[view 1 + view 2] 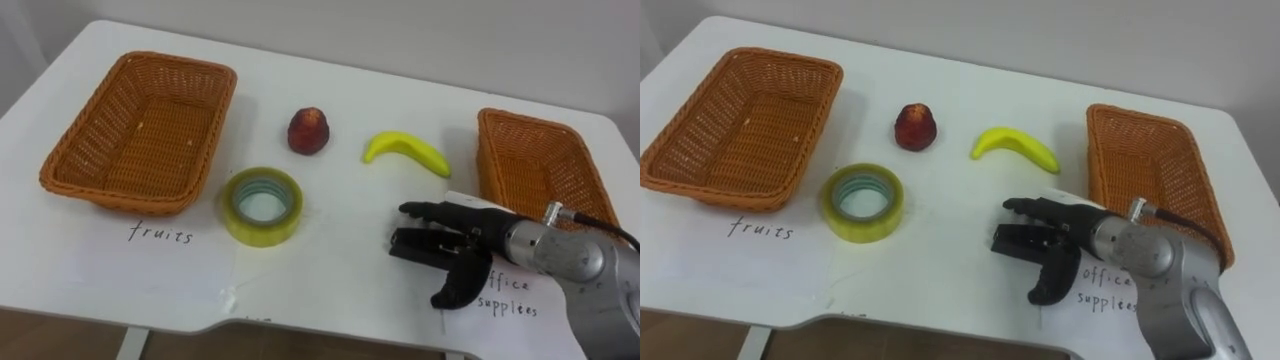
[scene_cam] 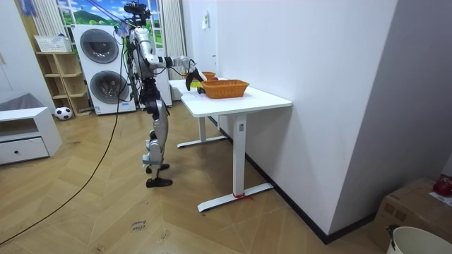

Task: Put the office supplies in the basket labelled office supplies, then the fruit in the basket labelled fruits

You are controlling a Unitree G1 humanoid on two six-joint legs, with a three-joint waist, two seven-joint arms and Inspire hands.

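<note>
A yellow roll of tape (image 1: 263,205) lies flat on the white table (image 1: 340,120), just right of the left wicker basket (image 1: 140,130) labelled fruits. Behind the tape sits a red fruit (image 1: 310,131), and a yellow banana (image 1: 405,152) lies to its right. The right wicker basket (image 1: 535,165) stands at the table's right edge above a paper label (image 1: 505,295). My right hand (image 1: 450,245) hovers over the table below the banana, fingers stretched toward the tape, thumb hanging down, open and holding nothing.
In the room view I stand at the table's (image 2: 236,99) long side, with washing machines (image 2: 99,67) and a shelf behind me. A bare strip of table lies between the tape and my right hand.
</note>
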